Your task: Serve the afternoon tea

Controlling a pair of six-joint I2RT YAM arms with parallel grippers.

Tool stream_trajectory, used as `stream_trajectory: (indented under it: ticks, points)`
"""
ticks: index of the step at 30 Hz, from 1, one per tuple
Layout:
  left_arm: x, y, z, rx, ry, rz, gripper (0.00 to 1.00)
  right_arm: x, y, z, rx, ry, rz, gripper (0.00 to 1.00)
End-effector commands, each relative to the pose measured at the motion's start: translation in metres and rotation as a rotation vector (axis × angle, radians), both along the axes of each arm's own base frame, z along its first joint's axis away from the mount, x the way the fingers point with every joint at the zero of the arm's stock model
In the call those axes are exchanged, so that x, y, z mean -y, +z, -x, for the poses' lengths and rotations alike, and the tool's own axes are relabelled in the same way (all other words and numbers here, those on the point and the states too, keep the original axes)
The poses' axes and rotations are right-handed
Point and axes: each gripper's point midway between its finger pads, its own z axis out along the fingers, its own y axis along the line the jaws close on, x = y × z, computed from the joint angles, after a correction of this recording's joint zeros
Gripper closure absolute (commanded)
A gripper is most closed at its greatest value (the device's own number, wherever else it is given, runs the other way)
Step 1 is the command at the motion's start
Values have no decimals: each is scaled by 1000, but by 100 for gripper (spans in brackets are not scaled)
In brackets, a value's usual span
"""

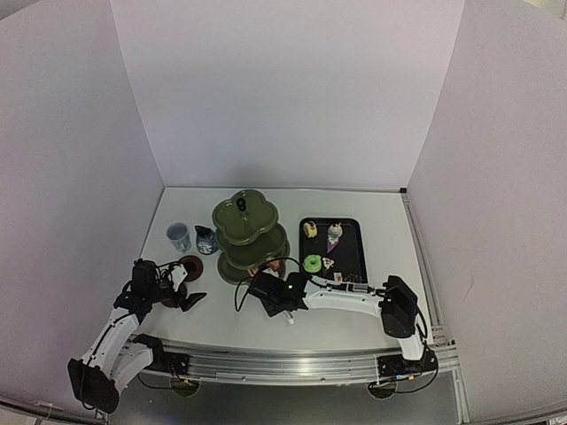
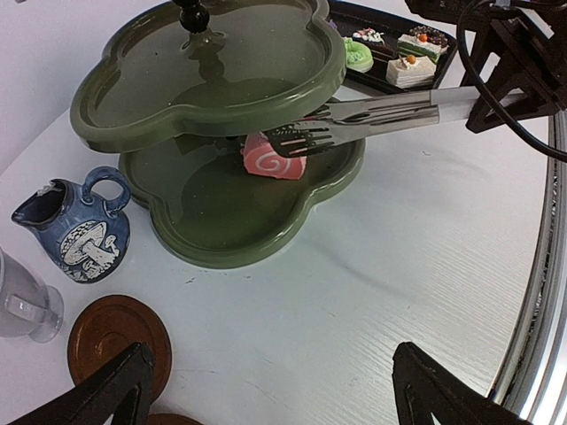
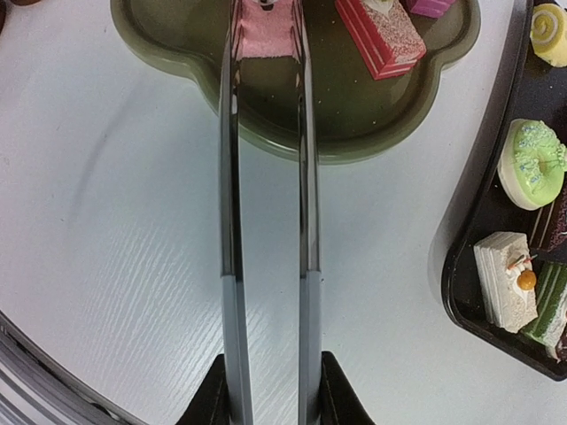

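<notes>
My right gripper (image 3: 270, 390), clenched on the tongs (image 2: 381, 119), slides a pink roll (image 2: 273, 158) under an upper tier of the stand (image 2: 204, 119) toward its lowest tier, while my left gripper (image 2: 275, 390) hangs released beside a saucer (image 2: 120, 341), clear of the work.

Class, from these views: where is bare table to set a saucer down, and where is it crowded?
Free: the strip behind the stand and tray; the near table between the saucers and the tongs. Crowded: left of the stand, with cup and jug; the right claw's tongs reach into its bottom tier.
</notes>
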Motion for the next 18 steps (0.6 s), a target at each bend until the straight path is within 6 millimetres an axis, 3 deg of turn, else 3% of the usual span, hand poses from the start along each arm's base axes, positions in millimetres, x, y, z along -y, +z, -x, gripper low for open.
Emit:
stream_trajectory:
  ticks: [1,4,18]
  points:
    - [1,3,-2,24,-9,-3,6,-5,22,1,-6,5,-35,73]
    - [1,2,-1,23,-11,-1,6,-5,27,0,3,-2,-42,67]
    - [1,2,0,21,-10,0,6,2,58,-2,33,-30,-93,63]
